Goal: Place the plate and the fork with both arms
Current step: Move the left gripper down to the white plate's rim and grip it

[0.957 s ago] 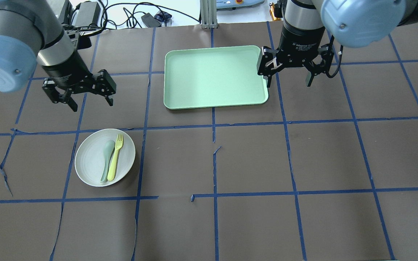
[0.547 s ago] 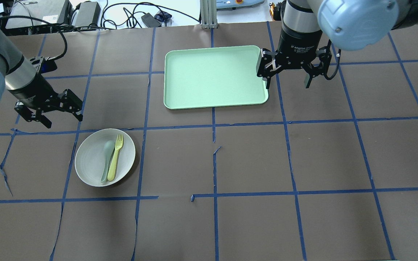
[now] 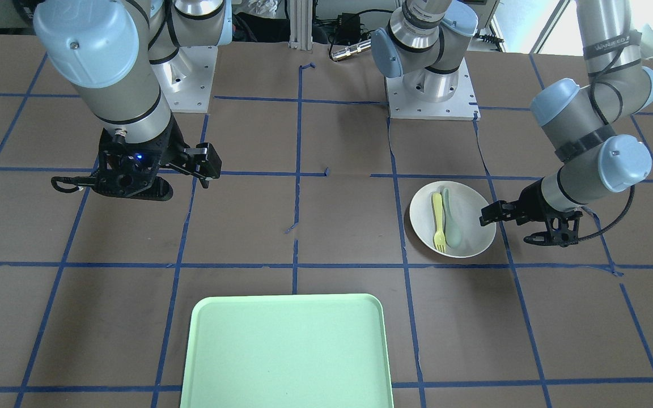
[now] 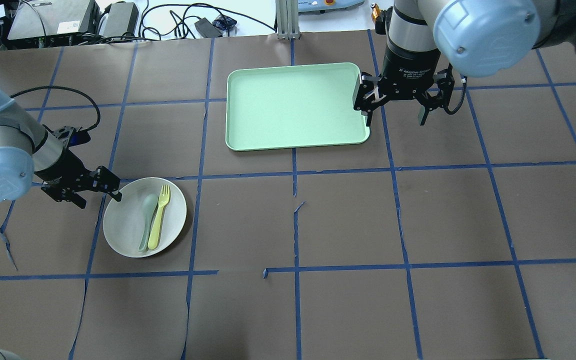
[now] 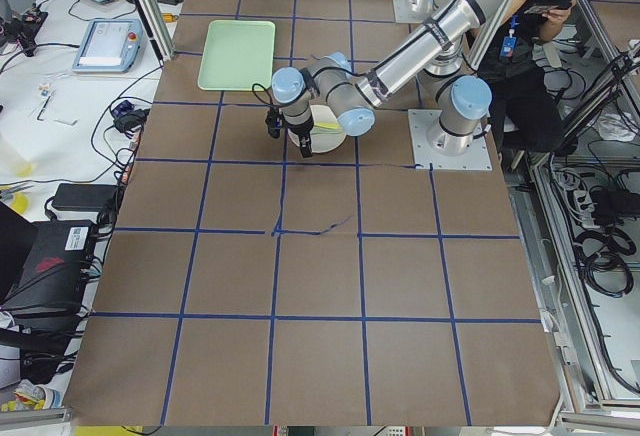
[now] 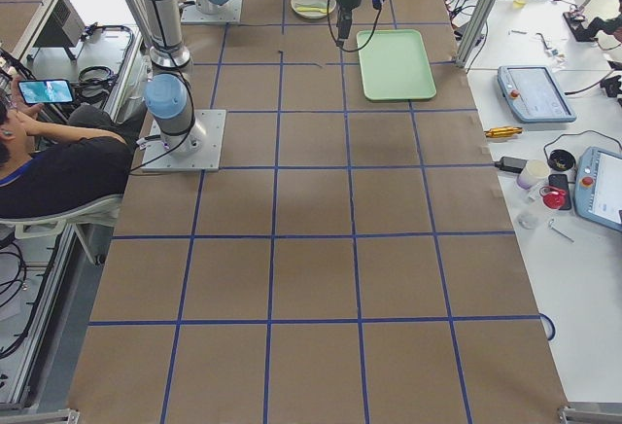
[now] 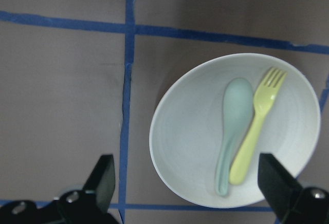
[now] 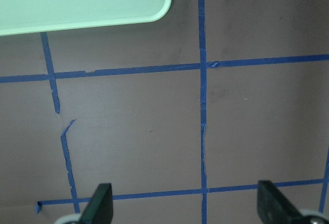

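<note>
The off-white plate (image 4: 123, 227) lies on the table's left half, with the pale-yellow fork (image 4: 158, 217) and a grey-green spoon (image 4: 147, 215) side by side on it. My left gripper (image 4: 99, 200) is open and empty at the plate's far-left rim, one fingertip (image 4: 117, 196) right at the rim. In the left wrist view the plate (image 7: 180, 152), fork (image 7: 257, 131) and spoon (image 7: 234, 126) lie just ahead of the open gripper (image 7: 188, 170). My right gripper (image 4: 396, 121) is open and empty, hovering by the right edge of the tray.
The pale-green tray (image 4: 293, 105) lies empty at the far middle of the table; its corner shows in the right wrist view (image 8: 103, 3). Blue tape lines cross the brown table cover. Cables and boxes lie beyond the far edge.
My left arm has swung toward the near left and come down to the plate's rim, gripper still open. My right gripper has barely shifted. Plate, fork and spoon have not moved.
</note>
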`<state>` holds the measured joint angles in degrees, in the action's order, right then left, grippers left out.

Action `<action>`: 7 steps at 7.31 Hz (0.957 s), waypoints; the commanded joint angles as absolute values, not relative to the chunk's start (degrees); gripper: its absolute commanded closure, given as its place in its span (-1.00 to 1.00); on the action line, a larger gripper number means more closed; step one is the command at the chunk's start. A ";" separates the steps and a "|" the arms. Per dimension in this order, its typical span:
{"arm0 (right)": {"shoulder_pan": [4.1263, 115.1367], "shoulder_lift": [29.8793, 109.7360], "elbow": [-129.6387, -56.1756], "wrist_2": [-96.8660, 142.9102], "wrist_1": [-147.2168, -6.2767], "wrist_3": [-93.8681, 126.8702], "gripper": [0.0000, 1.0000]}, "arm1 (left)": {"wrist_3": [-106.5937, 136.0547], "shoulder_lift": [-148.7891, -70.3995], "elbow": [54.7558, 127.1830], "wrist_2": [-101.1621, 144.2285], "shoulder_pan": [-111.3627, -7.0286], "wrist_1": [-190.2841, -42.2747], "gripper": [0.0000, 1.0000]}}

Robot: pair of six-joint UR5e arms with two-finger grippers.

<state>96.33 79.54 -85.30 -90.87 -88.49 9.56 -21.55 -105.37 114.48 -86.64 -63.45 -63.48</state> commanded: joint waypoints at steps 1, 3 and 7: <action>96.33 79.54 -85.43 -90.79 -88.51 9.75 -1.00 | -22.06 -108.01 115.22 -86.66 -63.37 -62.84 -0.58; 96.33 79.54 -85.43 -90.79 -88.51 9.67 -1.00 | -23.81 -108.55 114.88 -87.18 -63.37 -62.58 0.15; 96.07 79.54 -85.43 -90.97 -88.86 9.23 -1.00 | -24.44 -108.54 112.69 -86.66 -63.46 -62.40 1.00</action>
